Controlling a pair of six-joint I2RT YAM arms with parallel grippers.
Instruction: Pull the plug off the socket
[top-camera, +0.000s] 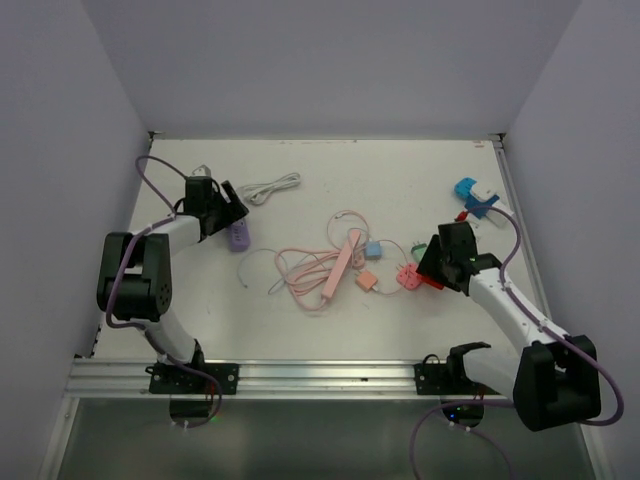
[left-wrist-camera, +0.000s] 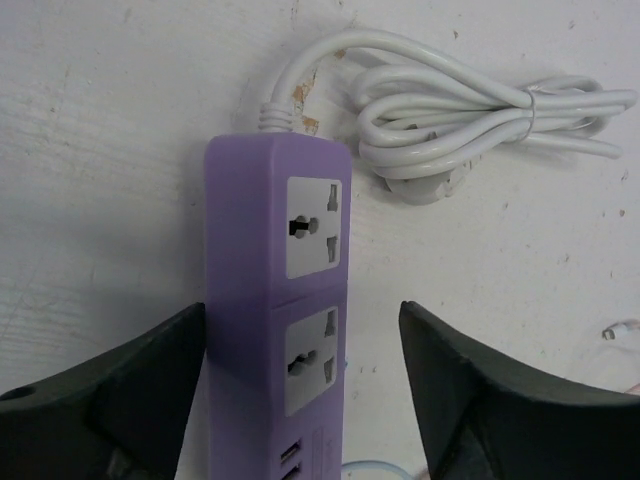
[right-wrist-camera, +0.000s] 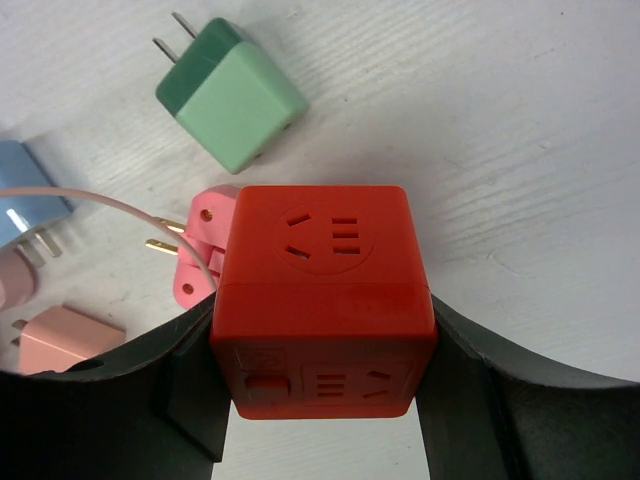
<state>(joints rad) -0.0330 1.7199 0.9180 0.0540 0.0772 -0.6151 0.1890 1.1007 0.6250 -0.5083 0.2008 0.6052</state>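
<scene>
A: Right tool (right-wrist-camera: 322, 385)?
B: Closed tight on the red socket cube (right-wrist-camera: 320, 260), one finger pressed to each side. The cube sits on the desk (right-wrist-camera: 520, 150).
A: The plug?
B: The pink plug (right-wrist-camera: 203, 235) lies against the cube's side, just ahead of the finger on the view's left, with two brass prongs showing. Seated or not, cannot tell. A green adapter (right-wrist-camera: 235, 95) lies further ahead of the tool, apart from the cube.
A: Left tool (left-wrist-camera: 305, 345)?
B: Spread wide, gripping nothing. The purple power strip (left-wrist-camera: 240, 250) runs between its fingers, right up against one, with a clear gap to the other. A coiled white cable (left-wrist-camera: 450, 110) lies ahead, joined to the strip's far end.
</scene>
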